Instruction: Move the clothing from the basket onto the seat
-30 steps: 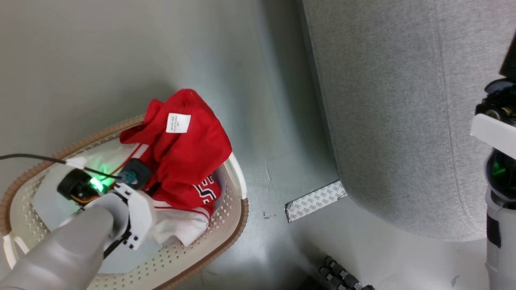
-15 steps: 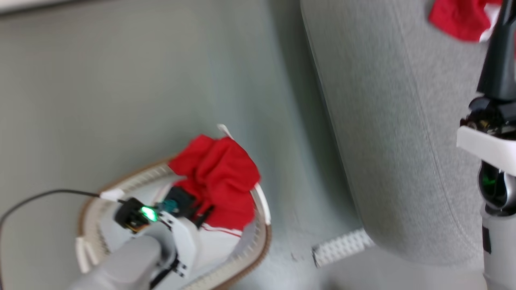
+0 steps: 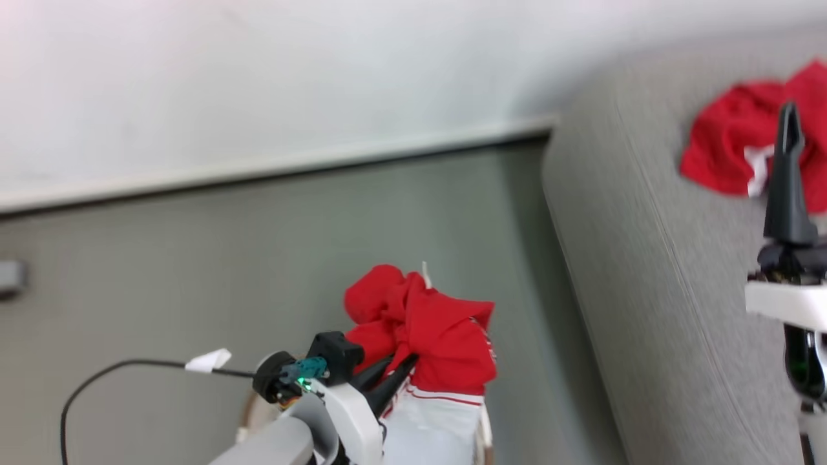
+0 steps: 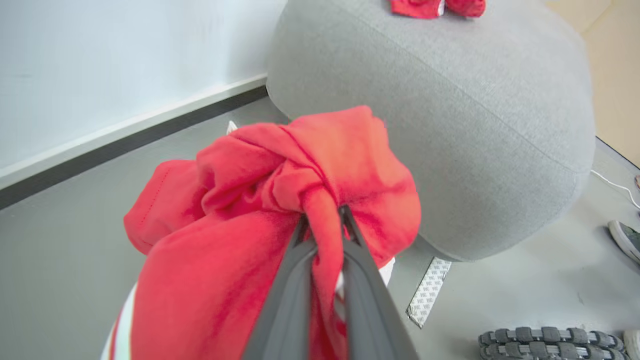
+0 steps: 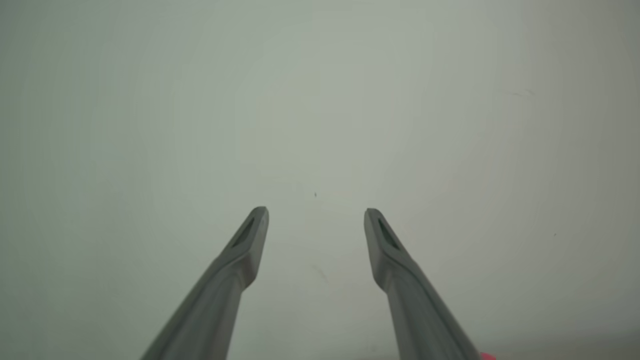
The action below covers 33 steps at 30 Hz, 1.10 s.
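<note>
A garment (image 3: 439,336) sits lower centre in the head view, left of the seat (image 3: 646,310), a second garment (image 3: 723,152) lying on it upper right.

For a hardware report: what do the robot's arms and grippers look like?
The left gripper and right gripper each have two long, tapering dark grey fingers. The left forearm is pale grey, with a white wrist bracket, a teal connector and a black cable bearing a white tag. The right wrist also has a white bracket.
</note>
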Motion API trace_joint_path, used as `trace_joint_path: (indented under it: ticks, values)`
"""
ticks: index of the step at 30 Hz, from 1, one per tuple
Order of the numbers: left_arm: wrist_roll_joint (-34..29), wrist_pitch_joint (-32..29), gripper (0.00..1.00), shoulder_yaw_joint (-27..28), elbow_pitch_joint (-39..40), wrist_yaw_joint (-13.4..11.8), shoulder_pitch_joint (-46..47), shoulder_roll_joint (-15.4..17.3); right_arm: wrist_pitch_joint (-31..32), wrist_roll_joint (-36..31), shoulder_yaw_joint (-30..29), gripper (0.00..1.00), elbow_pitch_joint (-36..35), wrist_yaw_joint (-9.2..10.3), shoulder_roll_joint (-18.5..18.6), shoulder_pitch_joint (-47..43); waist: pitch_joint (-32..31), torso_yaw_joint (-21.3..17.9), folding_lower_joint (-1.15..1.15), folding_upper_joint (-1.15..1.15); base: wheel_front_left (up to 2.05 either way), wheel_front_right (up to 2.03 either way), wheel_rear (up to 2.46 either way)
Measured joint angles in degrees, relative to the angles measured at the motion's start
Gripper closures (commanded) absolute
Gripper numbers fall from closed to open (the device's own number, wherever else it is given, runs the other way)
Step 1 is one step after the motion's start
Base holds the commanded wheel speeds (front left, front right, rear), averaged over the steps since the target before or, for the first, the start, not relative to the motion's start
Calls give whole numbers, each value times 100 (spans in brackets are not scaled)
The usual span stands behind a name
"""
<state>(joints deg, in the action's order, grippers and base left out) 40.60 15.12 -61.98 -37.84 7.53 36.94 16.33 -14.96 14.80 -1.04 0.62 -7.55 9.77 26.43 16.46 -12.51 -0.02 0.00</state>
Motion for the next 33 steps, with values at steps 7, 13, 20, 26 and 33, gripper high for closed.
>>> trace_joint_path:
  ticks: [7,13,20,26,33]
  values:
    - [-316,0,100,750,651,-5,-467,-24,0,365,57,0,325,0,207,-608,-914,445,-1,0,0,0,0]
    - [-523,0,100,1058,1106,-99,-572,109,0,579,259,0,565,0,225,-1114,-1516,803,0,0,0,0,0]
    - [-511,-9,100,1373,1661,-312,-395,241,0,798,702,0,938,0,92,-1502,-1899,1113,0,0,0,0,0]
    - [-431,-154,100,1479,2027,-407,-322,339,0,922,1034,0,1050,0,-31,-1613,-1972,1178,1,0,0,0,0]
    - [-383,-221,100,1456,2204,-456,-334,371,0,1002,1690,0,1085,0,93,-1546,-1911,1174,2,0,0,0,0]
